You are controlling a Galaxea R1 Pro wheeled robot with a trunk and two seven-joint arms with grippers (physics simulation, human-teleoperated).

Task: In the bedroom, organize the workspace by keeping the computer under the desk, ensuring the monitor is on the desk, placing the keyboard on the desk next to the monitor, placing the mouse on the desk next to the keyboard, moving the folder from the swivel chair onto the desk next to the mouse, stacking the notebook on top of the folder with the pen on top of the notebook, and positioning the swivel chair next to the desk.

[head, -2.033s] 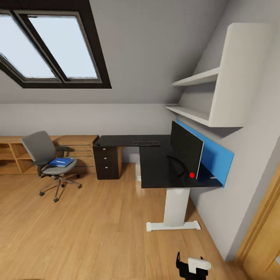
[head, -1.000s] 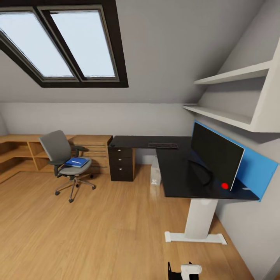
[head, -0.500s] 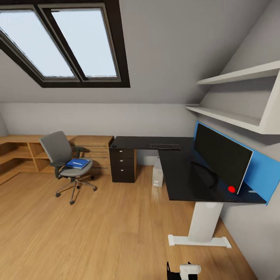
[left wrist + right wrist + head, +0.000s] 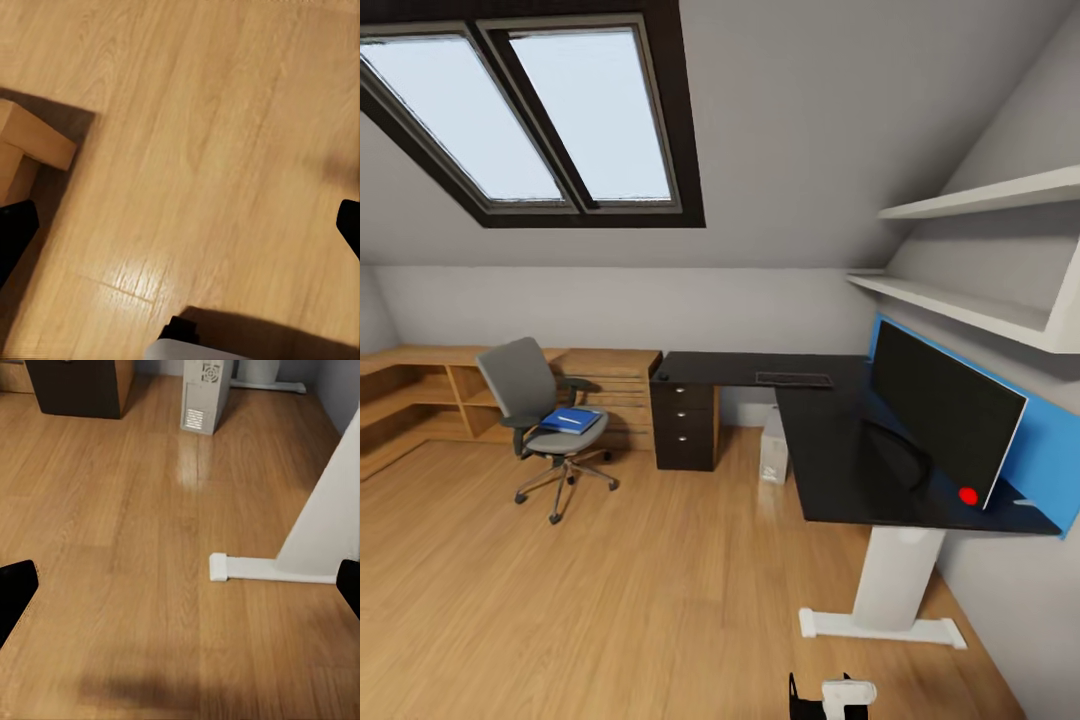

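While both grippers gape over floor (image 4: pixel 150 585) — folder (image 4: pixel 571 420) rests on swivel chair (image 4: pixel 530 390).

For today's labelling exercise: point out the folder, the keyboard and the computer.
folder (image 4: pixel 570 421), head view, the blue cover, lying on the chair seat.
keyboard (image 4: pixel 794 380), head view, middle of the key field, on the desk.
computer (image 4: pixel 206 391), right wrist view, its vented face, standing on the floor.
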